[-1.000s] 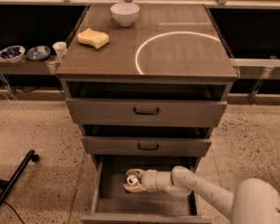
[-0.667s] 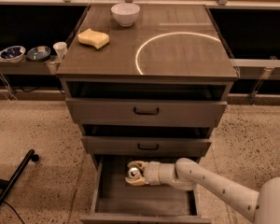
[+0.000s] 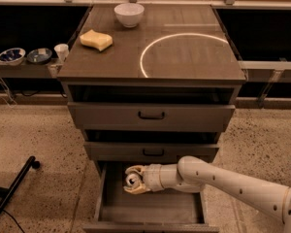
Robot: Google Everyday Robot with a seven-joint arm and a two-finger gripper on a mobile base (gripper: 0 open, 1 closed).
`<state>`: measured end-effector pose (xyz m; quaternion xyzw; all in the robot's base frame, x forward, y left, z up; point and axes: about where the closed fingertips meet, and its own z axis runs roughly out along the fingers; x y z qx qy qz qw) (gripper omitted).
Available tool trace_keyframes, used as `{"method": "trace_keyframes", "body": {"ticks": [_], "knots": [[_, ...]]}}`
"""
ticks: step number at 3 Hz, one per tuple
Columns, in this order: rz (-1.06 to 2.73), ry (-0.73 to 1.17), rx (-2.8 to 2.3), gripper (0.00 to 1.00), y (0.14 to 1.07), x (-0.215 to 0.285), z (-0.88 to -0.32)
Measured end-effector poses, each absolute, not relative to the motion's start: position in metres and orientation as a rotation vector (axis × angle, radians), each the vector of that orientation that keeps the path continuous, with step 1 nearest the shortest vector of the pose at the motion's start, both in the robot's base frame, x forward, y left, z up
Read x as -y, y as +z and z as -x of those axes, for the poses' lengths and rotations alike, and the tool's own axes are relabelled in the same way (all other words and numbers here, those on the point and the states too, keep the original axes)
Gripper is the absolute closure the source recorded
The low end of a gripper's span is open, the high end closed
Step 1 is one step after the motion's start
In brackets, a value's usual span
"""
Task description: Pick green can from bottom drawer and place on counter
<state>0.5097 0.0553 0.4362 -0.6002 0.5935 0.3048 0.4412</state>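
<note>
The bottom drawer (image 3: pixel 150 208) is pulled open below the two upper drawers. My gripper (image 3: pixel 132 179) reaches in from the right and is shut on the green can (image 3: pixel 132 179), whose shiny silver top faces the camera. The can is held above the drawer floor, close under the front of the middle drawer. Its dark body is mostly hidden by the fingers (image 3: pixel 134 190). The counter (image 3: pixel 150 42) above carries a thin white circle outline (image 3: pixel 184 52) at its right half.
A white bowl (image 3: pixel 129 14) and a yellow sponge (image 3: pixel 96 39) sit on the counter's left. Small bowls and a cup (image 3: pixel 61 51) stand on a low shelf at left. A black pole (image 3: pixel 12 191) crosses the speckled floor at lower left.
My gripper has lifted the green can off the drawer floor and shifted it slightly up and left, toward the middle drawer's front.
</note>
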Motion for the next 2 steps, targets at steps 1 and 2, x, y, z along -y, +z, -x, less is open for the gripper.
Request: {"method": "trace_keyframes", "body": {"ticks": [1, 2], "knots": [[1.49, 0.756, -1.473, 1.0, 0.436, -0.055, -0.51], [1.509, 0.715, -1.452, 1.0, 0.482, -0.049, -0.5]]}}
